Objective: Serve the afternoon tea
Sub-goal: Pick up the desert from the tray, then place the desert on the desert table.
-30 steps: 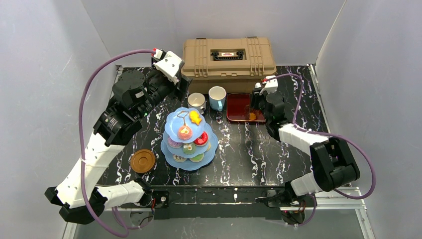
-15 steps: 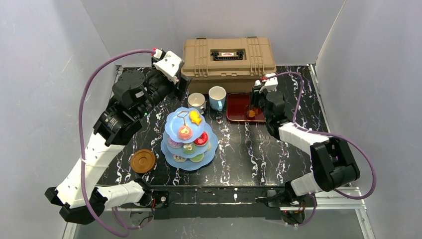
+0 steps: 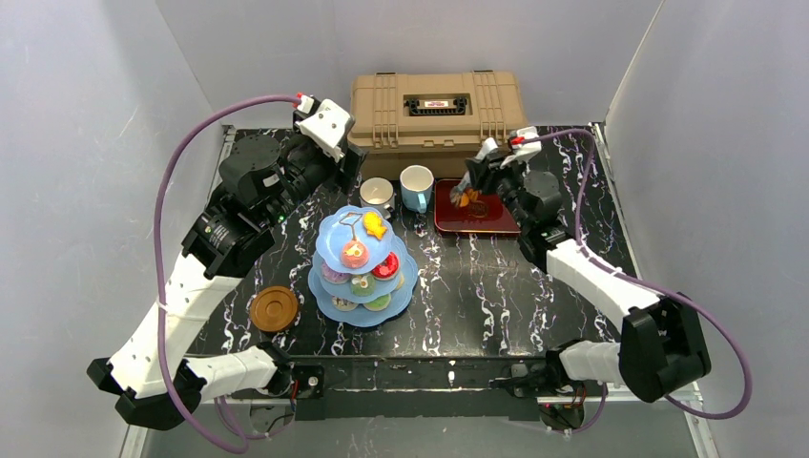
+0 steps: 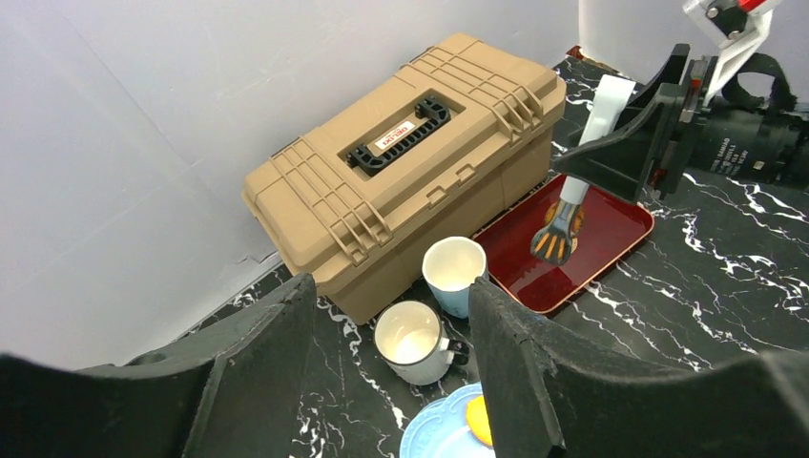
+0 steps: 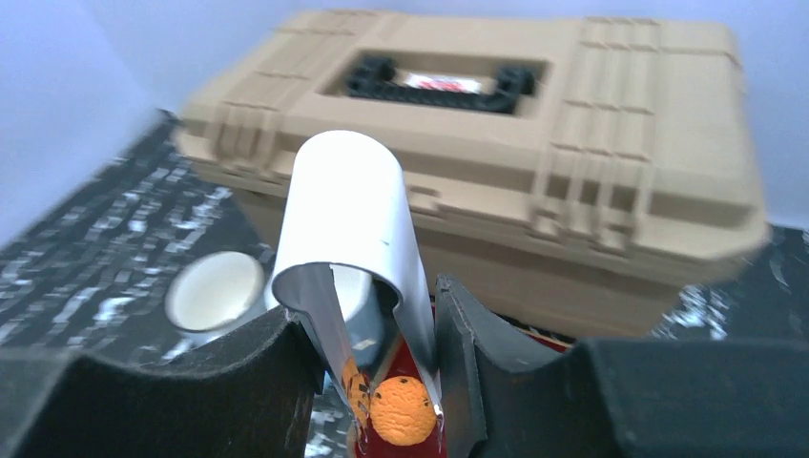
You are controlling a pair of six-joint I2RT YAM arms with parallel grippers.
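Clamping the white-handled tongs [image 5: 353, 210] between its fingers, the right gripper [image 5: 374, 332] holds them over the far left part of the dark-red tray [image 3: 488, 222]; the tong tips pinch a small orange toy cake [image 5: 401, 408]. Whether the cake clears the tray floor cannot be told. — Photographer

And the left arm? — Editor

The left gripper [image 4: 387, 292] hangs at the far left, beside the tan toolbox [image 3: 437, 110], jaws spread with nothing between them. Below it stands the white mug [image 3: 377, 194], with the light-blue mug [image 3: 416, 186] just to its right; both sit in front of the toolbox and left of the tray. — Photographer

Where is the rest of the tea? — Editor

The light-blue cake stand [image 3: 329, 284] is at mid-table, upright, with colourful toy cakes on all three tiers. A round brown saucer [image 3: 274, 308] lies on the black marbled table [image 3: 496, 286] to the stand's near left, apart from it. — Photographer
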